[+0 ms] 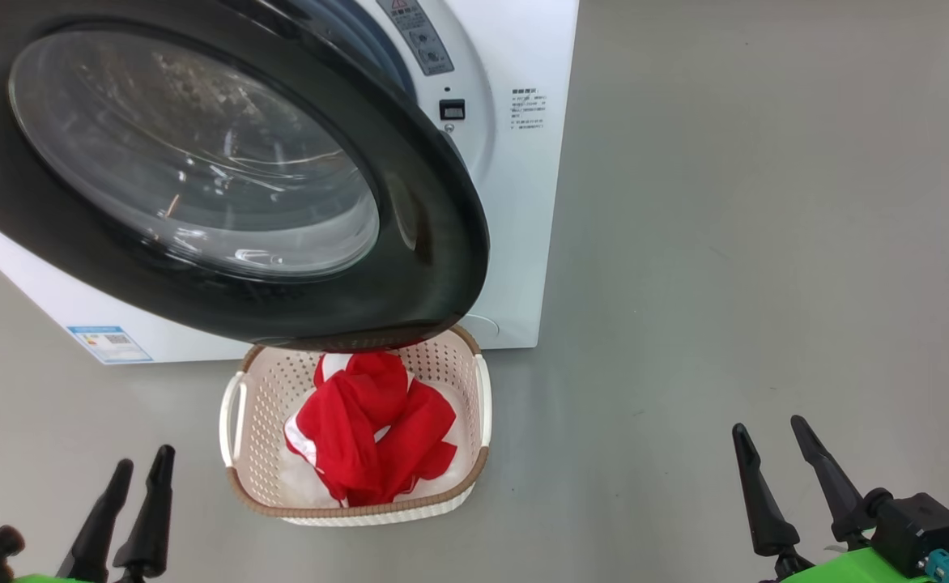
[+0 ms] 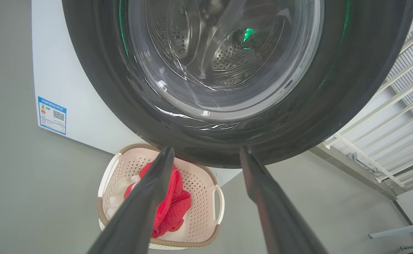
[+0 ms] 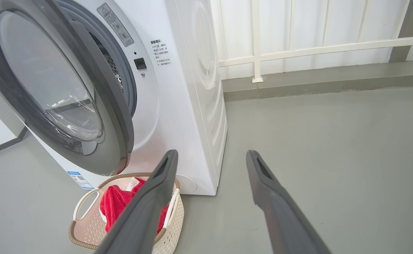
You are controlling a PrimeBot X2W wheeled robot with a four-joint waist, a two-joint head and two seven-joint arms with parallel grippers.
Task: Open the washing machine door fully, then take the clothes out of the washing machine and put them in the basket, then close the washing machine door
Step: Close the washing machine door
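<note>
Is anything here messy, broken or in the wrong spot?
Nothing is spilled or broken. The clothes lie wholly inside the basket, with none on the floor. The one loose end is the door, which stands ajar with its rim hanging over the basket's back edge.

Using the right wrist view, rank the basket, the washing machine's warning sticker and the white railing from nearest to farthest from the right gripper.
1. Basket, lower left, just beyond the right gripper.
2. Warning sticker, upper left, on the washing machine front.
3. White railing, across the top, behind the machine.
</note>
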